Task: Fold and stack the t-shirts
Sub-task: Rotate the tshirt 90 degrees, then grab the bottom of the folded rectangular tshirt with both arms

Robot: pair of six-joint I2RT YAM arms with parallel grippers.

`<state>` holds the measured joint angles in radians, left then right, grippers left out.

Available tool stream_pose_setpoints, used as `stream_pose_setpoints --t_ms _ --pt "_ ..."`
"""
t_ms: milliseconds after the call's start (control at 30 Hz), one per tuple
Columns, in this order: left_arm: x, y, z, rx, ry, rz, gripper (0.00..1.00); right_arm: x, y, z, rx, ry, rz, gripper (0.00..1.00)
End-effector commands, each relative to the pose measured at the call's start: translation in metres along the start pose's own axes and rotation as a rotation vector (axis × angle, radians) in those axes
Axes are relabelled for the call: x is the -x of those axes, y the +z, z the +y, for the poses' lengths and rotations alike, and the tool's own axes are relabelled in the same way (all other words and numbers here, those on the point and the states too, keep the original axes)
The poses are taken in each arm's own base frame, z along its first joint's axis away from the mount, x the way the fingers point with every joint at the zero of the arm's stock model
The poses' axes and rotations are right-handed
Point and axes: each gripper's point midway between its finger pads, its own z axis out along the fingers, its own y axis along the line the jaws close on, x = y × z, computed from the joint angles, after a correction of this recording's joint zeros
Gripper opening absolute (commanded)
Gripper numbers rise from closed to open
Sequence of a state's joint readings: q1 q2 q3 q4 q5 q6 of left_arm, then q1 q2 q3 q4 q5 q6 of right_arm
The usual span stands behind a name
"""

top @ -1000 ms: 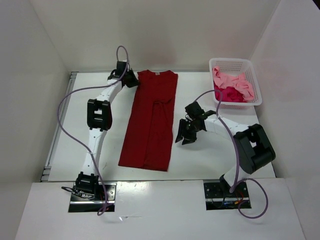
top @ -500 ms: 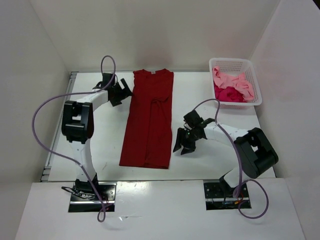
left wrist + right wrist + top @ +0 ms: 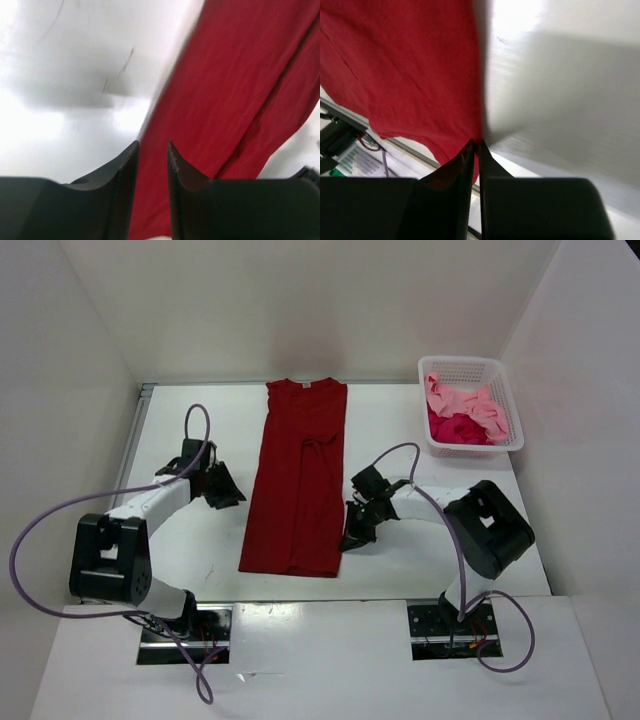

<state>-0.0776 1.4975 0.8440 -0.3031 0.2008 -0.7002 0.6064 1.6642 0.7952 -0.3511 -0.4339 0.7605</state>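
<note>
The white counter (image 3: 400, 420) carries everything. The dark red t-shirt (image 3: 300, 480) lies flat on it, folded into a long narrow strip. It sits between the two sets of jaws, with its collar on the far side of both and its bottom hem towards the arm bases.

The white mesh basket (image 3: 475, 448) stands well beyond the right jaws and off to their right. It holds the light pink t-shirt (image 3: 470, 400), crumpled, with the crimson-magenta t-shirt (image 3: 457, 428) bunched at its near end.

The left jaws sit low over the counter just outside the strip's left edge, about halfway along it. They stand narrowly apart with nothing between them, and the red edge is right ahead of their tips.

The right jaws are at the strip's right edge near the bottom hem. They are drawn in to a thin slit, their tips meeting on the cloth edge, and red shows in the slit.
</note>
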Motion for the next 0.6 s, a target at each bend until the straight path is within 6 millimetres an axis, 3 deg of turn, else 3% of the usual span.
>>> stream_pose_setpoints --t_ms 0,100,167,267,300,400,467,567 --pt "-0.025 -0.018 -0.002 -0.013 0.051 0.055 0.34 0.021 -0.01 -0.006 -0.035 0.015 -0.081 0.06" --pt "-0.038 -0.029 -0.009 -0.024 0.037 0.065 0.33 0.029 -0.034 -0.024 -0.095 0.025 -0.134 0.01" --pt "-0.048 -0.036 -0.013 -0.072 0.039 0.09 0.36 0.031 -0.043 -0.03 -0.098 0.033 -0.146 0.03" --pt "-0.075 -0.037 -0.019 -0.104 0.066 0.207 0.39 0.016 -0.042 -0.025 -0.047 0.036 -0.088 0.21" --pt "-0.082 -0.038 -0.022 -0.097 0.078 0.233 0.41 0.014 -0.04 -0.025 -0.045 0.041 -0.074 0.38" --pt "-0.117 -0.039 -0.014 -0.051 0.076 0.356 0.45 0.007 -0.043 -0.03 -0.054 0.074 -0.081 0.54" --pt "-0.139 -0.044 -0.011 -0.02 0.092 0.422 0.51 0.005 -0.052 -0.028 -0.049 0.086 -0.107 0.55" --pt "-0.161 -0.057 0.001 0.029 0.063 0.493 0.58 -0.014 -0.05 -0.033 -0.101 0.114 -0.09 0.56"
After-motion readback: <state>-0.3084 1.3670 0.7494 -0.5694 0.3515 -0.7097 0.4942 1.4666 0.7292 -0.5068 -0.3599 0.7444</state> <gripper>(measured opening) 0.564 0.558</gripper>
